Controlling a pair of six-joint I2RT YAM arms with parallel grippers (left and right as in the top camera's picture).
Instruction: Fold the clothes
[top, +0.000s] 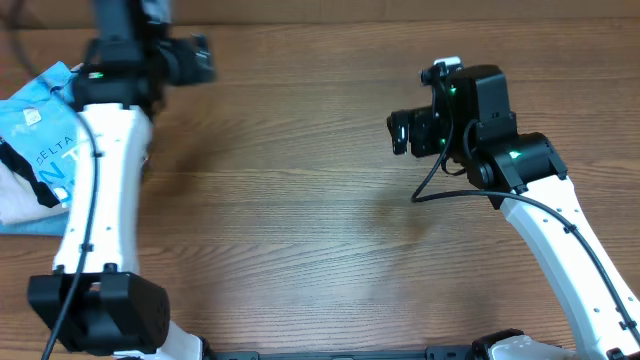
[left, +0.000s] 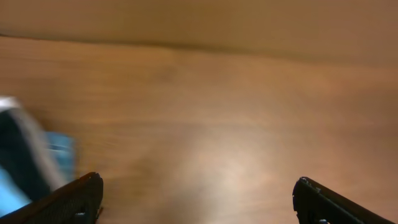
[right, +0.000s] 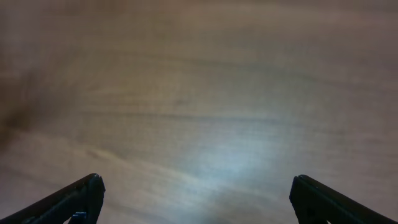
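The light blue T-shirt (top: 35, 130) is seen crumpled at the left edge of the wooden table (top: 300, 230), with white lettering turned upward. The left arm (top: 100, 190) is stretched along the T-shirt's right border and partly over it. The left gripper (left: 198, 186) is held just beyond the T-shirt's upper right corner, above bare wood. Its fingers (left: 74, 199) are spread wide and clamped on nothing, and a strip of the blue cloth is caught, blurred, at the left of the wrist view. The right gripper (right: 196, 183) is found well apart from the T-shirt, far to its right, with its fingers likewise parted and empty over the wood.
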